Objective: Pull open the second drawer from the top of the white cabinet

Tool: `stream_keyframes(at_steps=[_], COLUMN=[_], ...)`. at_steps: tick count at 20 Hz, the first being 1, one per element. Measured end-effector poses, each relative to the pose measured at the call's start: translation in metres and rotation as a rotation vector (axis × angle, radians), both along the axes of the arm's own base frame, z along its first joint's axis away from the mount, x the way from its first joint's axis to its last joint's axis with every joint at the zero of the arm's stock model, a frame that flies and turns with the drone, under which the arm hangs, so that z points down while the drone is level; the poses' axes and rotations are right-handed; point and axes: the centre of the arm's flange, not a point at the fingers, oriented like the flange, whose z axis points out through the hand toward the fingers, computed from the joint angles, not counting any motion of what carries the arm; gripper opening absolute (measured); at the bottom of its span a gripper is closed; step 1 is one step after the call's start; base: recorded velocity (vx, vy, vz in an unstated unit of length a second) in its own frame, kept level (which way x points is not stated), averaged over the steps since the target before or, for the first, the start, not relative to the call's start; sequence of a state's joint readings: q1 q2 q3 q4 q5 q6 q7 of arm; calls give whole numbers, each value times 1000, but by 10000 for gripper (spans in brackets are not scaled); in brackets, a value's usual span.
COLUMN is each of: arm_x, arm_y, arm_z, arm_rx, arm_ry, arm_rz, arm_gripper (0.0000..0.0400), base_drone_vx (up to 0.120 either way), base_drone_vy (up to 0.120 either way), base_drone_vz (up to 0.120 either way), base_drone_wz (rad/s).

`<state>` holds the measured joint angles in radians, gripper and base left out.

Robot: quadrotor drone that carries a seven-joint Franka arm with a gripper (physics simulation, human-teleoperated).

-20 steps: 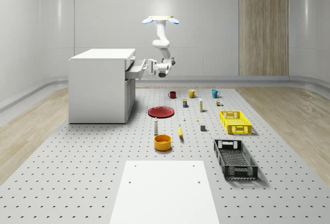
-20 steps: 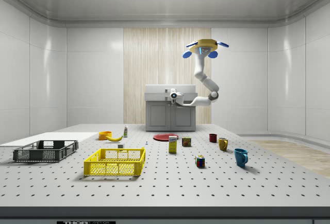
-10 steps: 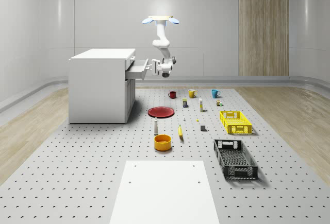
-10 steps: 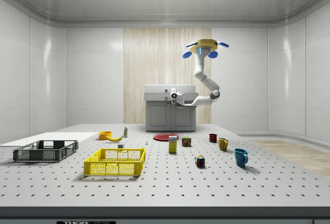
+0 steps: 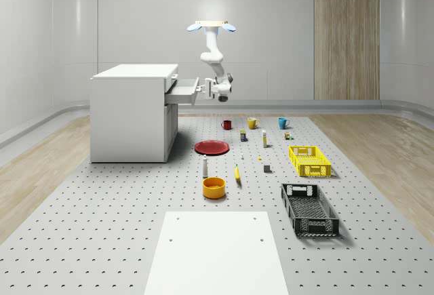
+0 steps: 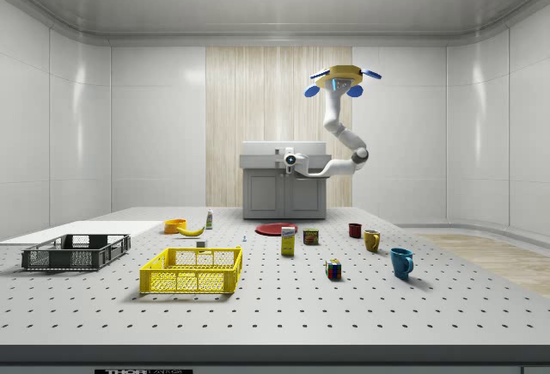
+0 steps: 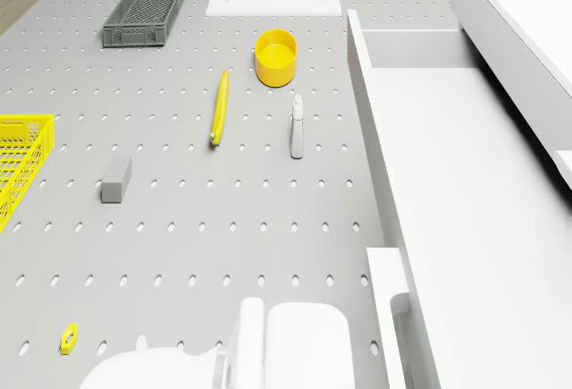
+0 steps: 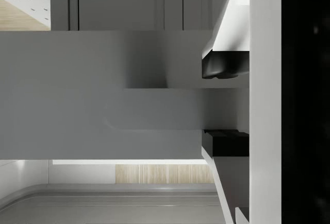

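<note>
1. Nearest me in the whole-scene view, a white panel (image 5: 213,251) lies flat on the perforated bench (image 5: 102,227), with a black crate (image 5: 309,208) off to that view's right.
2. Next come an orange bowl (image 5: 213,187) and a banana (image 5: 237,173) just beside it. A yellow crate (image 5: 310,161) sits further towards the right.
3. Behind those I see a red plate (image 5: 212,147), then a row of three cups (image 5: 252,123) in red, yellow and blue.
4. The white cabinet (image 5: 132,115) stands on the whole-scene view's left. One drawer (image 5: 182,90) near its top juts out well clear of the front; I cannot tell for sure that it is the second one.
5. The pincer (image 5: 201,90) sits at the drawer's outer face. In the wrist view its dark pads (image 8: 225,64) stand on either side of the drawer's handle (image 8: 165,108), narrowed onto it and gripping it.
6. The arm (image 5: 215,61) bends down from the drone (image 5: 211,27), which hovers high over the bench in front of the cabinet, level with nothing but the back wall.
7. From the drone's own camera I look down into the drawer's pale interior (image 7: 465,183).
</note>
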<state>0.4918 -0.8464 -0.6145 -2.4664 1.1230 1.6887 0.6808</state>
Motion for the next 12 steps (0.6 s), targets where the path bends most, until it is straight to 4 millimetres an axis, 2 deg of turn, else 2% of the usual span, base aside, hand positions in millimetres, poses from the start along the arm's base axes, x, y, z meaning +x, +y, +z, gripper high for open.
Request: stream_keyframes(at_steps=[2, 7, 10, 12], arm_x=[1, 2, 2, 2], arm_y=[-6, -15, -17, -18], arm_z=[-1, -3, -4, -4], arm_rx=[4, 9, 10, 11], arm_ry=[-9, -23, -27, -29], arm_rz=[0, -1, -1, -1], arm_gripper=[239, 283, 292, 295], base_drone_vx=[0, 0, 0, 0], base_drone_vy=[0, 112, 0, -60], base_drone_vz=[0, 0, 0, 0], base_drone_wz=[0, 0, 0, 0])
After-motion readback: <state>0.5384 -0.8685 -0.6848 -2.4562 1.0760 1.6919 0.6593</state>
